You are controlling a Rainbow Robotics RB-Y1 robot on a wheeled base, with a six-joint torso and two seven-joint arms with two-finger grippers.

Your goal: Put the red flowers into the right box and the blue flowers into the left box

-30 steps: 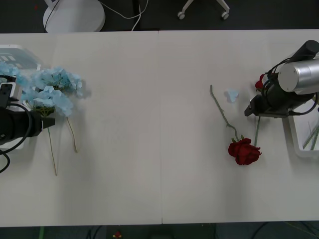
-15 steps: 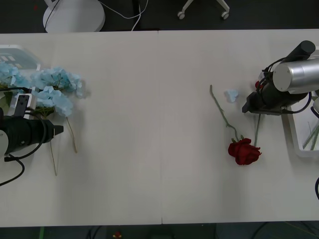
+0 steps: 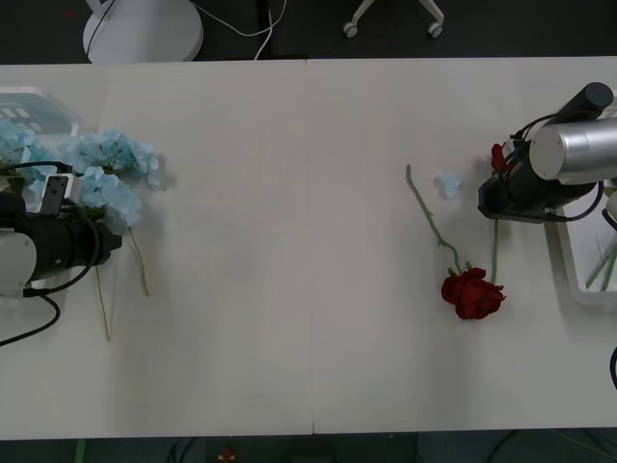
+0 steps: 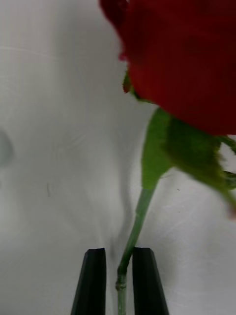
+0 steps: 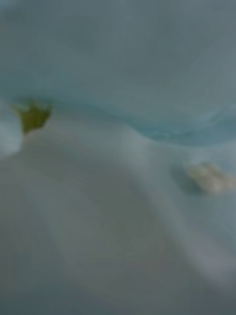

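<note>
Broadly, a white table (image 3: 308, 241) is spread beneath both arms. At its far right edge the right box (image 3: 583, 265) is seen, just beside and behind the right arm's silver wrist, with thin green stems lying in it. At the far left edge the left box (image 3: 34, 108) is seen by its blue-grey printed end, partly covered by petals, just forward of the left arm.

The blue flowers (image 3: 101, 174) are heaped in fluffy clusters directly against the front of the left gripper (image 3: 108, 241), their thin stems running back along the table past its tip. In the left wrist view pale blue petals (image 5: 118, 74) are pressed up against the lens, and whether this pincer is closed or released cannot be told.

The right gripper (image 4: 119, 280) is open around the green stem of one of the red flowers (image 4: 182, 64); the stem lies unpinched between the two black fingers (image 4: 93, 280), and the bloom stands just past the fingertips. The second rose (image 3: 472, 293) is laid on the table near this gripper, towards the table's middle and closer to the robot, its stem curving away forward.

A tiny pale-blue scrap (image 3: 447, 183) is found just beside the right gripper, on its inner side.
</note>
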